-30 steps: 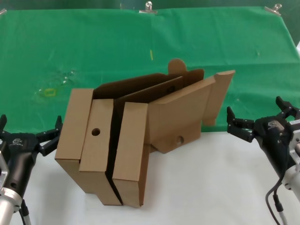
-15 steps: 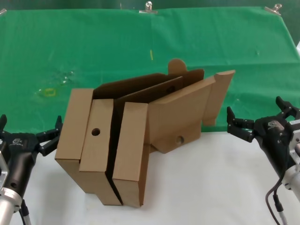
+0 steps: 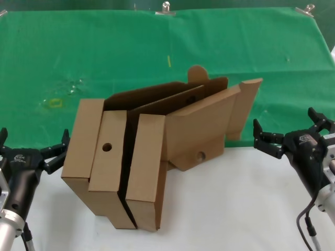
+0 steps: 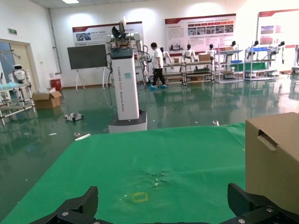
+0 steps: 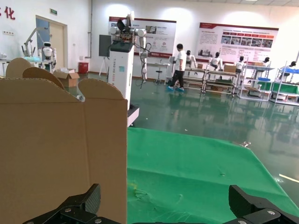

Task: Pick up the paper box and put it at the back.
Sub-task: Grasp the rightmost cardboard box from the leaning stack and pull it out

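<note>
- The paper box (image 3: 196, 123) leans against a like cardboard box (image 3: 118, 157), straddling the near edge of the green cloth (image 3: 104, 47).
- Left gripper (image 3: 32, 149), fingers spread and empty, sits left of the cardboard boxes.
- Right gripper (image 3: 288, 130), fingers spread and empty, sits right of the paper box.

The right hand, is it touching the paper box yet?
Apart. In the head view, bare white table shows between the open right hand and the paper box.
</note>
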Action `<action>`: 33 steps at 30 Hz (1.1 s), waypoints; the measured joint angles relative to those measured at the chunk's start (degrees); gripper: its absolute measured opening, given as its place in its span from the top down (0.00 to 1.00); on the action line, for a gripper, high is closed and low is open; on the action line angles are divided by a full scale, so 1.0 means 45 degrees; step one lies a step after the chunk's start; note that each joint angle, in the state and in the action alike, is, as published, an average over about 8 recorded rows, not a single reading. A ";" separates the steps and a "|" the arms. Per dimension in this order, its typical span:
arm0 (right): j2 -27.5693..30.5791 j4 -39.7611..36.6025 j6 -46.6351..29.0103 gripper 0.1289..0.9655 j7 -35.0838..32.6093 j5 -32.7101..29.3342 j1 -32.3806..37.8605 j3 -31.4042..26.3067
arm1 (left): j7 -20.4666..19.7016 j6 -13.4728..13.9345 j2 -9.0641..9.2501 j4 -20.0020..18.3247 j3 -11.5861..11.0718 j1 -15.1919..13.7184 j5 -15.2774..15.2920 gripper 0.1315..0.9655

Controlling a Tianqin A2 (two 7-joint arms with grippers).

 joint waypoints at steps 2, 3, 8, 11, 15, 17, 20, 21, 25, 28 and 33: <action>0.0000 0.0000 0.0000 0.00 0.0000 0.0000 0.0000 0.0000 | 0.0000 0.0000 0.0000 0.0000 0.0000 0.0000 0.0000 0.00; 0.0000 0.0000 0.0000 0.00 0.0000 0.0000 0.0000 0.0000 | 0.0000 0.0000 0.0000 0.0000 0.0000 0.0000 0.0000 0.00; 0.0000 0.0000 0.0000 0.00 0.0000 0.0000 0.0000 0.0000 | 0.0000 0.0000 0.0000 0.0000 0.0000 0.0000 0.0000 0.00; 0.0000 0.0000 0.0000 0.00 0.0000 0.0000 0.0000 0.0000 | 0.0000 0.0000 0.0000 0.0000 0.0000 0.0000 0.0000 0.00; 0.0000 0.0000 0.0000 0.00 0.0000 0.0000 0.0000 0.0000 | 0.0000 0.0000 0.0000 0.0000 0.0000 0.0000 0.0000 0.00; 0.0000 0.0000 0.0000 0.00 0.0000 0.0000 0.0000 0.0000 | 0.0000 0.0000 0.0000 0.0000 0.0000 0.0000 0.0000 0.00; 0.0000 0.0000 0.0000 0.00 0.0000 0.0000 0.0000 0.0000 | 0.0000 0.0000 0.0000 0.0000 0.0000 0.0000 0.0000 0.00; 0.0000 0.0000 0.0000 0.00 0.0000 0.0000 0.0000 0.0000 | 0.0000 0.0000 0.0000 0.0000 0.0000 0.0000 0.0000 0.00; -0.0008 0.0004 -0.0029 0.00 -0.0017 -0.0002 -0.0011 0.0020 | 0.0000 0.0000 0.0000 0.0000 0.0000 0.0000 0.0000 0.00; -0.0052 0.0011 -0.0262 0.00 -0.0180 -0.0008 -0.0108 0.0107 | 0.0000 0.0000 0.0000 0.0000 0.0000 0.0000 0.0000 0.00; -0.0293 -0.0022 -0.1331 0.00 -0.1107 0.0006 -0.0529 0.0131 | 0.0000 0.0000 0.0000 0.0000 0.0000 0.0000 0.0000 0.01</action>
